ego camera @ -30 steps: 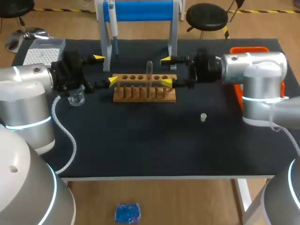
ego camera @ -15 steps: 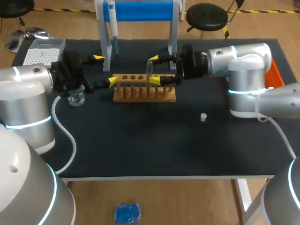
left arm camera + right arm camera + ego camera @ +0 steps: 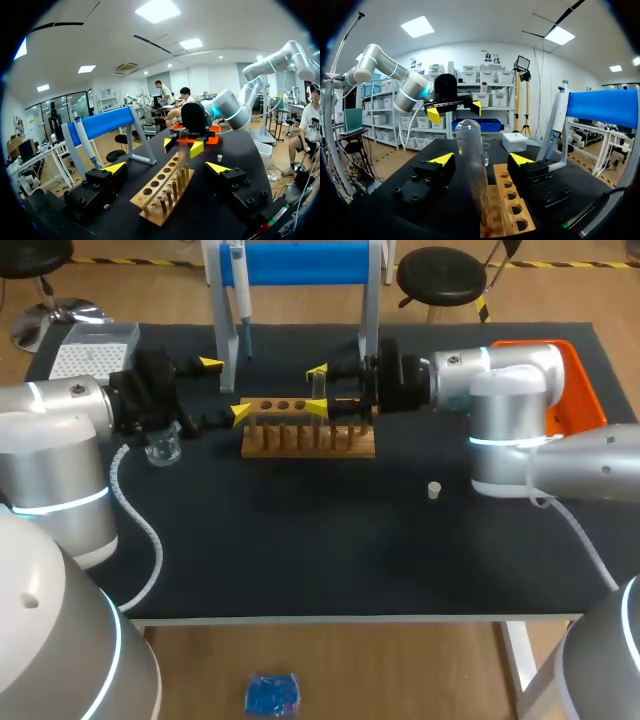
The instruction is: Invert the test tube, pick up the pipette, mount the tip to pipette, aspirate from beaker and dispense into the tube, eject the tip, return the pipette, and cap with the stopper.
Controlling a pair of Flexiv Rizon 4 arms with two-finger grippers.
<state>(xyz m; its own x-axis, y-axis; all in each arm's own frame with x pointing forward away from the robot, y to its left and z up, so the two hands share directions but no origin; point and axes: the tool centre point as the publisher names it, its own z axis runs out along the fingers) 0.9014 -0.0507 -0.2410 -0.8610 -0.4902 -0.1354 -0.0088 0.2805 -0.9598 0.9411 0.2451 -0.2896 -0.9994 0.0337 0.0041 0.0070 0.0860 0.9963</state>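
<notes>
A clear test tube (image 3: 319, 387) stands upright, rounded end up, in the wooden rack (image 3: 308, 438) at mid-table. My right gripper (image 3: 318, 390) lies sideways with its yellow tips on either side of the tube. In the right wrist view the tube (image 3: 470, 160) rises between the fingers of that gripper (image 3: 481, 159) with a gap on both sides, so it is open. My left gripper (image 3: 225, 388) is open wide at the rack's left end, holding nothing. The pipette (image 3: 240, 290) hangs on the blue stand. A small stopper (image 3: 434, 490) lies to the right of the rack. The beaker (image 3: 163, 448) sits under my left arm.
A white tip box (image 3: 95, 348) stands at the back left and an orange tray (image 3: 570, 390) at the back right. The blue stand's legs (image 3: 226, 350) rise just behind the rack. Dark table surface lies open toward the front.
My right arm has moved left, bringing its fingers to either side of the tube, and they have narrowed somewhat. The left arm has stayed still.
</notes>
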